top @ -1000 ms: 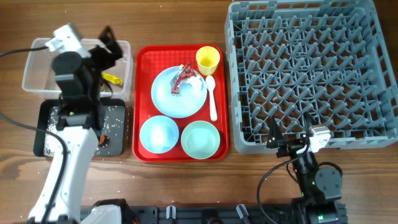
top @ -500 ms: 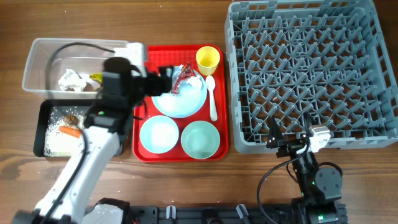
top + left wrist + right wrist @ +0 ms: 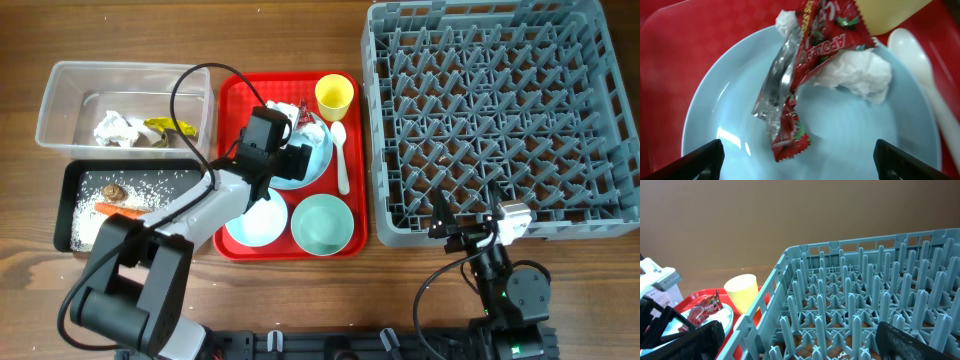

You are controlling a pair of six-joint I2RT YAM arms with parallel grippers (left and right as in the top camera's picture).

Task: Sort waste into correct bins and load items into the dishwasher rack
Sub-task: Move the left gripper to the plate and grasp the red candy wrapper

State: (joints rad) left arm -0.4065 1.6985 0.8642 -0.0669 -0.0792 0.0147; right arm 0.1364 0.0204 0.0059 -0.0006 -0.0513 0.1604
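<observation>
Hovering left tool [image 3: 799,161], jaws spread, over red-silver wrapper [image 3: 805,75] lying on pale blue plate [image 3: 860,145], frame centre. Judging wrapper light, crinkly, slippery; favouring a pinch across its lower tail.

From straight above we see the whole table [image 3: 300,300], our left wrist camera hangs close over the pale blue plate [image 3: 850,140], and our right wrist camera looks from low beside the dishwasher rack [image 3: 865,305] across it toward the wall, with that same plate off at the left edge.
</observation>
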